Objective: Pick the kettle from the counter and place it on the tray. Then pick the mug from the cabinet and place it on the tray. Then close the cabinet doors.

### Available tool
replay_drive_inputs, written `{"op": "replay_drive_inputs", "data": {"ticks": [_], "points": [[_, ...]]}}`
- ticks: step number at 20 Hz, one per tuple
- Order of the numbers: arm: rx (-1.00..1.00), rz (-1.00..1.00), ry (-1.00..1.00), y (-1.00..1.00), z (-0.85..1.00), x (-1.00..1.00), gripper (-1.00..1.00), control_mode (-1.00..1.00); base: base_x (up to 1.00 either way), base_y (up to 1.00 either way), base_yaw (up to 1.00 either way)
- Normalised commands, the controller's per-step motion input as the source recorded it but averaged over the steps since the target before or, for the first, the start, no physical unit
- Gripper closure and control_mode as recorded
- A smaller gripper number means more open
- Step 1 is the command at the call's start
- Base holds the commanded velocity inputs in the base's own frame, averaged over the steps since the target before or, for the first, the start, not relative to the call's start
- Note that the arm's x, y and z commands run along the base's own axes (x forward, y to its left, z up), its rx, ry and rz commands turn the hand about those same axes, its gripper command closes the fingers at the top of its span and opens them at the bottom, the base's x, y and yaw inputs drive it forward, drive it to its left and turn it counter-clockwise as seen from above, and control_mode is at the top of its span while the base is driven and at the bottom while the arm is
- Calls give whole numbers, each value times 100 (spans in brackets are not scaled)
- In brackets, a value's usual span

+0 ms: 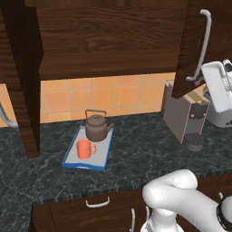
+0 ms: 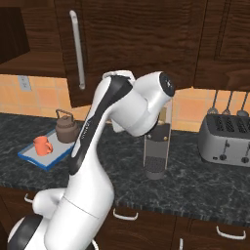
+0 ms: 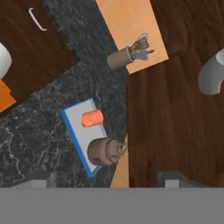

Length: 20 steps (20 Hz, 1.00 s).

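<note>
Already on the tray: kettle at the back end, spout toward the coffee machine; mug at the front end, handle to the same side. Tray's long axis running from counter edge toward the tiled wall. Cabinet doors ajar, left one edge-on. From the hand view, a utensil holder by the wall. From the right base view, a toaster. Gripper tips barely visible; spacing looks wide.
</note>
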Motion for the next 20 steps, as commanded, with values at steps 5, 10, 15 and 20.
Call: {"op": "replay_drive_inputs", "data": {"ticks": [5, 10, 15, 20], "points": [[0, 0, -6, 44, -23, 68, -100, -100, 0, 0, 0], [0, 0, -4, 25, -18, 57, -100, -100, 0, 0, 0], [-1, -2, -11, 22, -14, 58, -100, -100, 0, 0, 0], [-7, -13, -14, 49, -19, 71, -100, -100, 0, 0, 0]]}}
